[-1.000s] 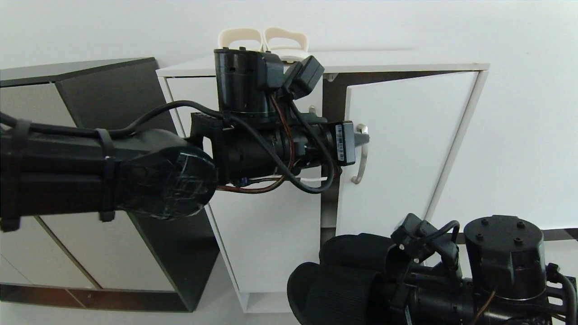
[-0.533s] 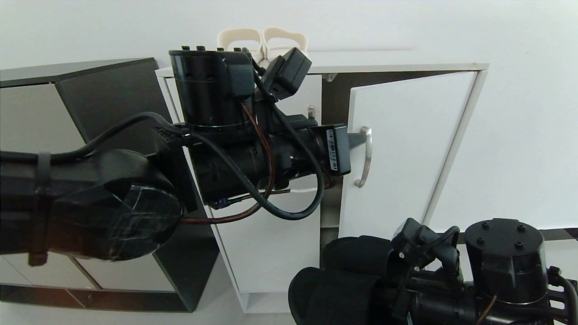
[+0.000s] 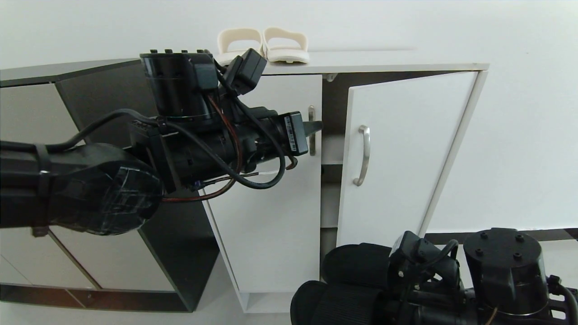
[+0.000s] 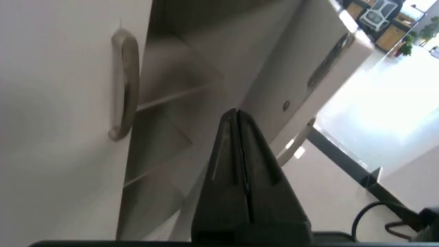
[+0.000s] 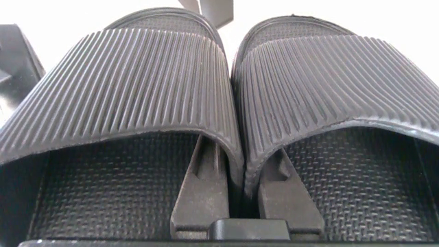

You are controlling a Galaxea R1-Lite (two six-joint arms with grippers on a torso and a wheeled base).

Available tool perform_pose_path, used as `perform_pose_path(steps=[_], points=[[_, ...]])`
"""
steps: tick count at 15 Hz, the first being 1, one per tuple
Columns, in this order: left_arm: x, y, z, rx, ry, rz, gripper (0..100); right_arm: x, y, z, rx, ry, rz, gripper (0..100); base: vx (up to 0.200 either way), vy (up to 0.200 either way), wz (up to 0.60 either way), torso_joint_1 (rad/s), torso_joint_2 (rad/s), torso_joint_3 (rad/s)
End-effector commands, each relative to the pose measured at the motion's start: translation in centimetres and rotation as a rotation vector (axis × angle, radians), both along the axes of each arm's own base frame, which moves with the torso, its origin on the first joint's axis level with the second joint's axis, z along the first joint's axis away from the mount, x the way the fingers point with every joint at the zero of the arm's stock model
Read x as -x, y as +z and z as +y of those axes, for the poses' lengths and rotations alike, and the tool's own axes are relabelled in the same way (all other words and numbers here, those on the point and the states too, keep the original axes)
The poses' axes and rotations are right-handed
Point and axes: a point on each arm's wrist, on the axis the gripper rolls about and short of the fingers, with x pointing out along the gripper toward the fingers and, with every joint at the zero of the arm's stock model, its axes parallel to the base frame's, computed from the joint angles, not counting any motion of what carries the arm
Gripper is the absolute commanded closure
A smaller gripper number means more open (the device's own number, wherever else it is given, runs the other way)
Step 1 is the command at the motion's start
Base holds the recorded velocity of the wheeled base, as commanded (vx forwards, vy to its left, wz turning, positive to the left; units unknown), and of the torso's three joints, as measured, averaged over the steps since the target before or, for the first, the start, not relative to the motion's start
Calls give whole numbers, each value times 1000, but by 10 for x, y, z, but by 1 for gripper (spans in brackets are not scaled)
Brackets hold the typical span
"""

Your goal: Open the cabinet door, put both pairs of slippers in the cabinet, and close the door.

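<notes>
Left pincer (image 3: 317, 127), its fingers pressed together on nothing, has come away from the right handle (image 3: 363, 155), where it was a second ago. It has drawn back leftward, and its tip now sits just in front of the left handle (image 3: 312, 146). The right door (image 3: 406, 149) stands ajar, showing a dark gap and shelves inside the cabinet (image 3: 384, 67); the left door (image 3: 271, 225) is shut. The right pincer (image 5: 241, 185), low in front of the cabinet and a little lower than before, pinches the black slippers (image 3: 343, 280) side by side, its fingers (image 5: 202, 178) clamping their inner edges together. The white slippers (image 3: 264, 43) lie on the cabinet top.
</notes>
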Motion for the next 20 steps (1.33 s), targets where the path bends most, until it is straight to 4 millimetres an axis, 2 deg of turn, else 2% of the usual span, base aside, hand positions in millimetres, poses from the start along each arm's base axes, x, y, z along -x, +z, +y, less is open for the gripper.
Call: perform_pose_path(steps=[1,4,10,11,15,18,20], points=[[-13,-2,0,0,14,0,100,0,-1,1,3,5,2,100,0,0,0,0,0,0],[-36,-6,-16,11,14,3,100,4,-5,2,14,19,11,100,0,0,0,0,0,0],[-51,-13,-28,11,14,10,100,10,-12,2,38,39,32,100,0,0,0,0,0,0],[-49,-13,-30,11,8,10,100,11,-12,2,41,41,34,100,0,0,0,0,0,0],[-36,-11,-41,8,-32,5,100,17,-16,3,52,64,44,100,-200,0,0,2,4,2],[5,-12,-63,-6,-145,19,100,27,-16,10,51,114,50,100,-200,0,0,-5,4,4],[16,-13,-69,-12,-179,19,100,30,-17,10,53,125,51,100,-200,0,0,5,2,2]])
